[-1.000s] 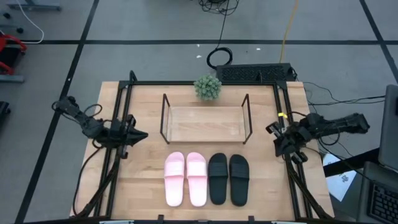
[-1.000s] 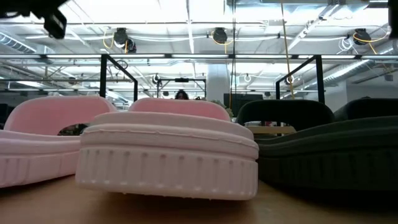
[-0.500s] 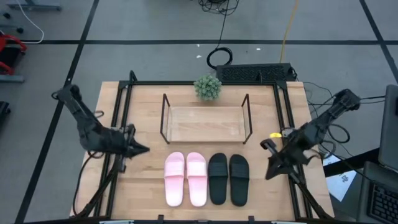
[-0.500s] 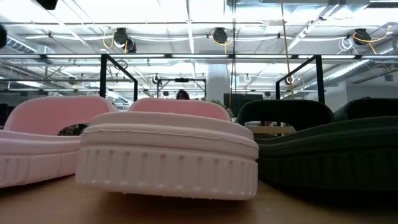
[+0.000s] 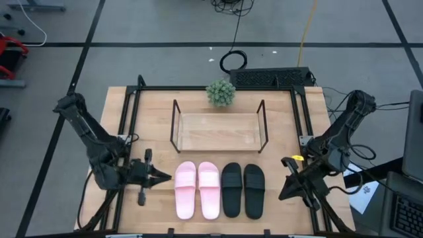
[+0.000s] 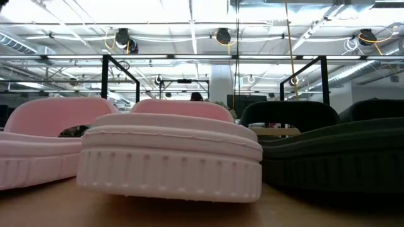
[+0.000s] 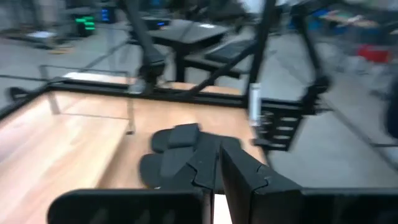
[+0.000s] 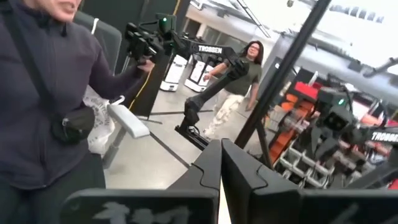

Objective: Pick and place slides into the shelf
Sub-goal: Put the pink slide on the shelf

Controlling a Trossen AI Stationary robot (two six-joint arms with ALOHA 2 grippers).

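Having swung both arms forward, we bring the closed left end effector beside the pink slides, right end effector closed, shelf unfilled.

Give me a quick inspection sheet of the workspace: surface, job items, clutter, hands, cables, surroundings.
Surface: wooden tabletop, inside a black frame.
Job's things: pink slides and black slides side by side in one row at the near edge; shelf behind them holds nothing.
Clutter: small green plant behind the shelf.
Hands: left hand shut, empty, just left of the pink pair, not touching; right hand shut, empty, right of the black pair.
Cables: coiled black cable and yellow cable on the floor behind the table; wide black object at the back edge.
Surroundings: two people and other robot arms in the right wrist view.
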